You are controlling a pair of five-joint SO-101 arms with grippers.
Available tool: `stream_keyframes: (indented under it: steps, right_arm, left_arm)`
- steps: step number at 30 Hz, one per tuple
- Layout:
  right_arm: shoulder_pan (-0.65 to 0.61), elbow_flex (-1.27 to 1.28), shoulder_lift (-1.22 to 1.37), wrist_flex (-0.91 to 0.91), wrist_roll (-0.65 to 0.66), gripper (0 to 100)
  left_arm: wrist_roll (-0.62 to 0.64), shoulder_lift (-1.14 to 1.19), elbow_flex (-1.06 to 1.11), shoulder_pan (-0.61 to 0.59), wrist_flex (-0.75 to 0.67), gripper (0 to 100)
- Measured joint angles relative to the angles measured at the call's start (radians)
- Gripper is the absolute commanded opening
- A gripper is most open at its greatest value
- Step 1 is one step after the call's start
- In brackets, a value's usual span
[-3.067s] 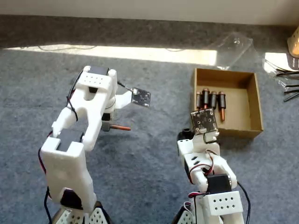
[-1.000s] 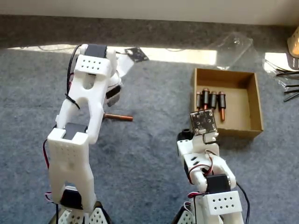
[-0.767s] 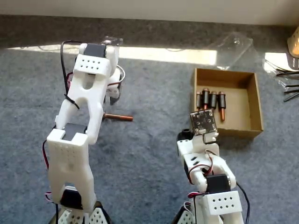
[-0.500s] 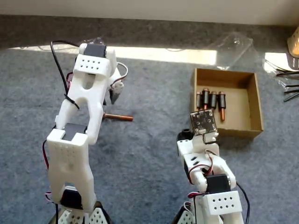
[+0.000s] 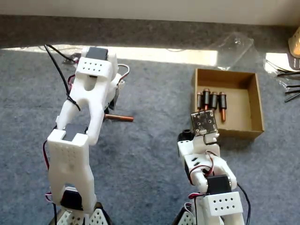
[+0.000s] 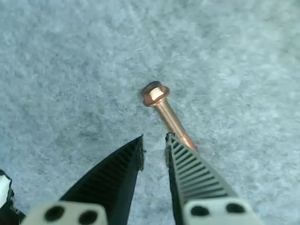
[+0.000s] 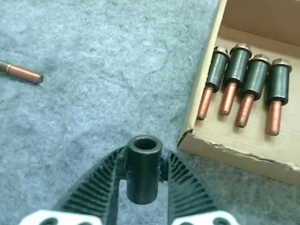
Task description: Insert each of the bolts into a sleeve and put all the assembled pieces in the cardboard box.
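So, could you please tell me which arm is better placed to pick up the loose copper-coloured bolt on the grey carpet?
Left. The left end effector hangs open right over the copper-coloured metal bolt, while the right end effector is shut on a black cylindrical sleeve, farther from that bolt.

Grey carpet with copper bolt, cardboard box.

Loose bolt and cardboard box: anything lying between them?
Nothing: the high view shows bare carpet from the bolt to the cardboard box.
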Motion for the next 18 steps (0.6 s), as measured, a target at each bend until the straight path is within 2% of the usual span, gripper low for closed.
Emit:
stream_keyframes:
  steps: [5, 14, 18]
  right_arm:
    - [0.000, 0.000, 0.000, 0.000, 0.000, 0.4]
    - [0.000, 0.000, 0.000, 0.000, 0.000, 0.4]
    - [0.000, 0.000, 0.000, 0.000, 0.000, 0.4]
  left_arm:
    - [0.066, 0.000, 0.066, 0.002, -0.063, 9]
    - [0.072, 0.000, 0.146, 0.002, -0.196, 9]
    - [0.072, 0.000, 0.157, 0.002, -0.193, 9]
